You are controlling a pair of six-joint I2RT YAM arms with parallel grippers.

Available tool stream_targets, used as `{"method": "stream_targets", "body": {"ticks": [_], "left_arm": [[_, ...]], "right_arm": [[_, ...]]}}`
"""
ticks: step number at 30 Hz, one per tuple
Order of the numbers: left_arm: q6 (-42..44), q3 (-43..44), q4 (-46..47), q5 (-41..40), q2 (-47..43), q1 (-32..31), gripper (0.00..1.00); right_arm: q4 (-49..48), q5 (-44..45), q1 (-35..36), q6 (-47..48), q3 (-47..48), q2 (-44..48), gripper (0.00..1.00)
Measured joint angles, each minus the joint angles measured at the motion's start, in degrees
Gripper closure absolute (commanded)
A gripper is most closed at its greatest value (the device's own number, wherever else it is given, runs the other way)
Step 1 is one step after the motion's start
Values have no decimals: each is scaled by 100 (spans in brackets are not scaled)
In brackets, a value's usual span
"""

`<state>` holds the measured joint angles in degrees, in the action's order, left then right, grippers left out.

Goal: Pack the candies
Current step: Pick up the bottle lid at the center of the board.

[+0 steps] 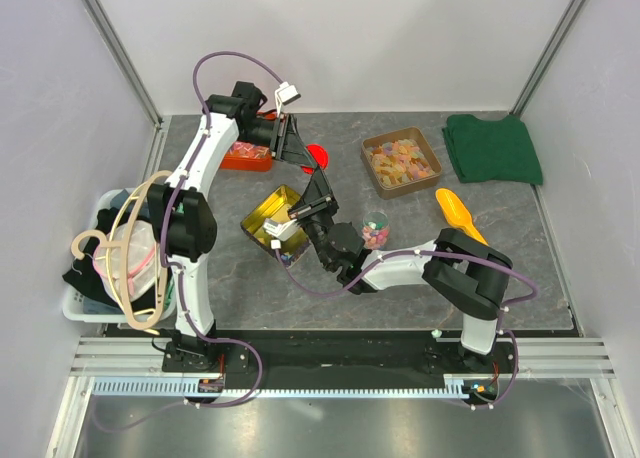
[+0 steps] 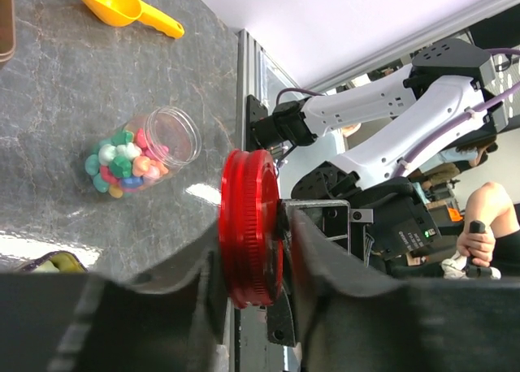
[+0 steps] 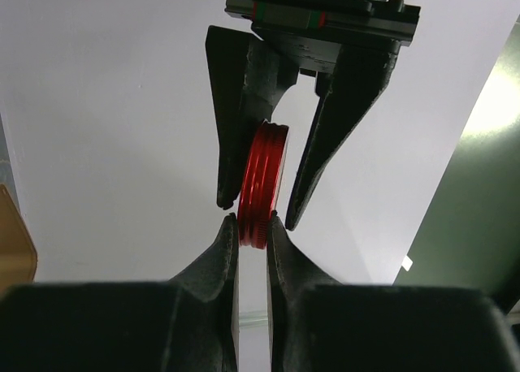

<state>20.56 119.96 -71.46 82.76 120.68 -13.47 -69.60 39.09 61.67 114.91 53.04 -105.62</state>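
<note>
Candies (image 1: 375, 236) in mixed colours fill the lower part of a clear, open jar (image 2: 175, 136) on the grey table (image 1: 500, 228), close beside the right arm. It sits nearer and to the right of the spot where the two grippers meet, apart from both. The right gripper (image 3: 253, 222) is pressed together on the rim of a red lid (image 3: 262, 181). The left gripper (image 3: 258, 214) straddles that lid from the far side, jaws close to its faces; whether they press it, I cannot tell.
</note>
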Motion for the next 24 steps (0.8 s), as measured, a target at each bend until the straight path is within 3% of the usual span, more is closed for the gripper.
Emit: {"method": "stream_targets", "body": {"ticks": [1,4,13,24], "left_arm": [[7,0,-11,0,0,-2,45],[22,0,-22,22,-4,-20,41],[39,0,4,-15,-48,-35,55],[46,2,-20,-15,-48,-28,51]], "right_arm": [[0,2,-2,0,0,0,96],[44,35,-2,0,0,0,95],[17,70,0,7,-2,0,96],[-7,50,0,44,-127,68,96]]}}
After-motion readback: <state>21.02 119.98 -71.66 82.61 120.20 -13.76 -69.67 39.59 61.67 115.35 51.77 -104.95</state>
